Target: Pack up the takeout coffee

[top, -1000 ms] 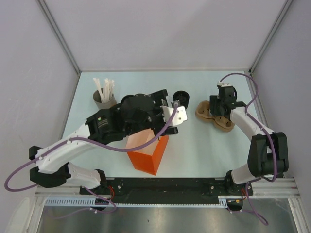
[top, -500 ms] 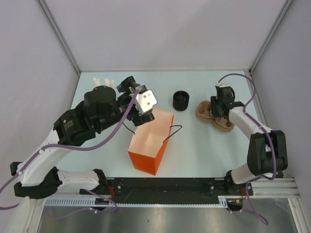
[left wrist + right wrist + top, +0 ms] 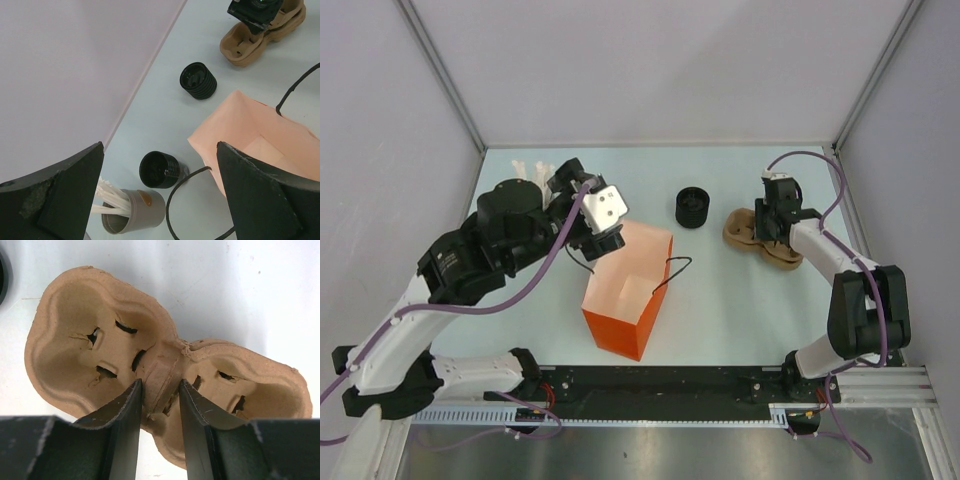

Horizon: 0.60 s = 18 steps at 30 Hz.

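The takeout coffee [image 3: 691, 207] is a small black ribbed cup with what looks like a dark lid, standing at mid-table; it also shows in the left wrist view [image 3: 198, 80]. The orange paper bag [image 3: 625, 290] stands open near the front, and its pale inside shows in the left wrist view [image 3: 260, 135]. My left gripper [image 3: 582, 205] is raised above the bag's far-left corner, open wide and empty [image 3: 160, 150]. My right gripper [image 3: 772, 215] has its jaws either side of the centre ridge of the brown cup carrier [image 3: 160, 375], pinching it.
A second black cup [image 3: 159, 170] with no lid stands beside the grey cup of white straws [image 3: 132, 210], hidden under my left arm in the top view, where only straw tips [image 3: 532, 168] show. The bag's black cord handle [image 3: 675, 267] hangs outward. Walls enclose the table.
My left arm has risen and swung back left, away from the bag's handle, which now hangs loose. The bag stands open. The right arm has barely moved.
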Each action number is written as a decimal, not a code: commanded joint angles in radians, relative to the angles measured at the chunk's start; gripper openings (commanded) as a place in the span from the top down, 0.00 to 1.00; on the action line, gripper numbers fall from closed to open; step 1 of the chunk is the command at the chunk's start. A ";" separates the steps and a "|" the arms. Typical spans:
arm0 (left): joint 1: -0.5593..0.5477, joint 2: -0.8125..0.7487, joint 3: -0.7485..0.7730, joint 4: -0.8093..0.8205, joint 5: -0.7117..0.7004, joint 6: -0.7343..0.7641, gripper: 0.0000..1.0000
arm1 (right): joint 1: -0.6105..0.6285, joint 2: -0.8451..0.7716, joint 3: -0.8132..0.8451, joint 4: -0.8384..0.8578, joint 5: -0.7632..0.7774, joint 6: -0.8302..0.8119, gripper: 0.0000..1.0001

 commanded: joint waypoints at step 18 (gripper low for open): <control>0.141 -0.079 -0.011 0.031 0.035 -0.102 0.00 | -0.081 0.226 0.219 0.049 -0.216 -0.466 0.63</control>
